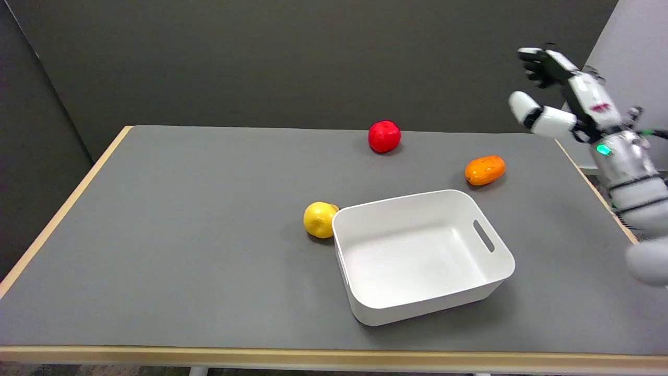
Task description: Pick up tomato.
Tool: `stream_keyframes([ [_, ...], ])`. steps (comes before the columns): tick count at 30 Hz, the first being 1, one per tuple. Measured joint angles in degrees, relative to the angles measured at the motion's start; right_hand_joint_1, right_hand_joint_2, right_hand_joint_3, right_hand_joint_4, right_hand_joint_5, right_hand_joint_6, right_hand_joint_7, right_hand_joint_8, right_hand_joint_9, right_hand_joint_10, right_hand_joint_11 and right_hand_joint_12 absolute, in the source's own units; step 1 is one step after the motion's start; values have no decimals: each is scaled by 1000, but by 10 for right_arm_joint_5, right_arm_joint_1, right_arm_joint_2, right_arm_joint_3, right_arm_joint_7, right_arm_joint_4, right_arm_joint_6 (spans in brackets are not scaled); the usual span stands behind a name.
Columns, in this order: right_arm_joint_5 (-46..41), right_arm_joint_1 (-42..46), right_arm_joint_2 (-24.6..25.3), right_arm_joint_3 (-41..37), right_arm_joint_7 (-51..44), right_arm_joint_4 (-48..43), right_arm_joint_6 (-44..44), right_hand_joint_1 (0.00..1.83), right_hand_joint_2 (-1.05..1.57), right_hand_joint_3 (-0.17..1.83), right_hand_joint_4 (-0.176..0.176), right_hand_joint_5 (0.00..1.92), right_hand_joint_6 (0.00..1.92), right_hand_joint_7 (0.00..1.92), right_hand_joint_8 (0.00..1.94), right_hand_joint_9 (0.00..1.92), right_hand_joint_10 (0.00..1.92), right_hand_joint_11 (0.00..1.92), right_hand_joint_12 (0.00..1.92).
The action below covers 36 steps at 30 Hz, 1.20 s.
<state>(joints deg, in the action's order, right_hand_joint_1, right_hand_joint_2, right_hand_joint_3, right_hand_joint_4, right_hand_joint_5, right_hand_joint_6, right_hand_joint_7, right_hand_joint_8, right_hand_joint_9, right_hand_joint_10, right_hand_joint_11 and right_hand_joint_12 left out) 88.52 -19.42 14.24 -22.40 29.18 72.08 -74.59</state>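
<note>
1. Above the table's far right corner, the right hand hangs in the air with its fingers apart and nothing between them; its white arm rises from the lower right edge of the view, a green light glowing at the wrist.
2. Near the far edge of the grey table sits the red tomato; it rests on the surface, well apart from the hand and to the hand's left.
3. Nearer and to the right of the tomato lies an orange fruit, on its side; it touches nothing.
4. Closer still stands a white bin with a slot handle in its right wall; nothing lies inside it.
5. Just beside the bin's left far corner sits a yellow fruit, touching or almost touching the rim; I cannot tell which.
</note>
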Motion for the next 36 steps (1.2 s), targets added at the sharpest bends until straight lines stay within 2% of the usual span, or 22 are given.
stream_keyframes([
  [7,69,-147,40,31,-42,-23,151,346,624,965,122,195,452,294,348,297,686,194,1254],
  [19,145,-368,216,141,-100,-199,323,223,573,978,120,118,373,175,269,200,568,109,1125],
  [28,194,-460,337,189,-140,-329,419,192,565,976,106,69,304,116,246,158,523,63,1056],
  [36,233,-498,418,211,-174,-418,484,180,580,969,100,38,294,92,252,139,506,50,1035],
])
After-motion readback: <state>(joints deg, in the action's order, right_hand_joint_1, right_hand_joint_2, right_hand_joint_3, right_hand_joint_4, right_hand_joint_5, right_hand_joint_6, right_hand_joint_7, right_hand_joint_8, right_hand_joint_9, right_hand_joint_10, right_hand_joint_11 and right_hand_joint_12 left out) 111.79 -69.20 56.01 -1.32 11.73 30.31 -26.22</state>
